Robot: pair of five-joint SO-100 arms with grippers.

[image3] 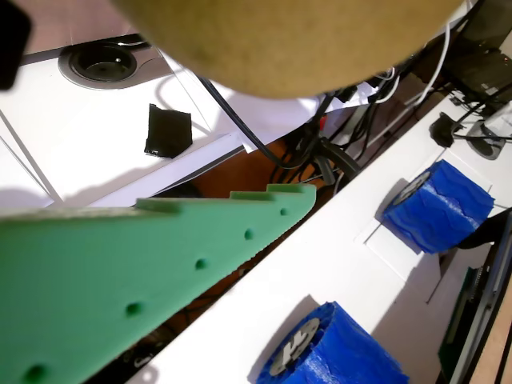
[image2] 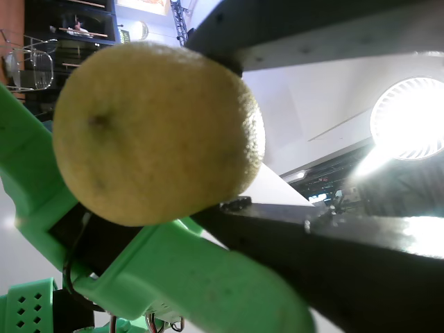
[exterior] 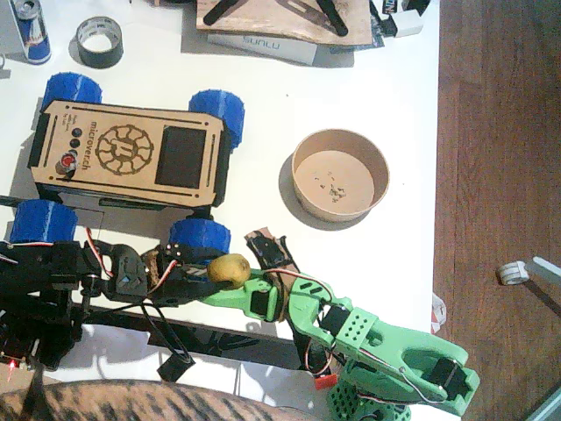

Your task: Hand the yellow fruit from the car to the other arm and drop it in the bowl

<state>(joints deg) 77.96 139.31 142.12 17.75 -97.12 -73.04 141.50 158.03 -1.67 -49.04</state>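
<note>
1. The yellow fruit [exterior: 229, 269] hangs just in front of the car [exterior: 131, 156], beside its near blue wheel [exterior: 200, 239].
2. Left gripper [exterior: 203, 270], black: jaws clamp the fruit [image2: 156, 132].
3. Right gripper [exterior: 230, 282], green: jaws parted around the fruit; contact cannot be confirmed.
4. The bowl [exterior: 339, 175] sits right of the car, well apart.

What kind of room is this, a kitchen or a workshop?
Most likely a hobby robotics workshop, not a kitchen. A white table holds a wooden car, a roll of black tape and loose wires, with a wood floor beside it.
</note>
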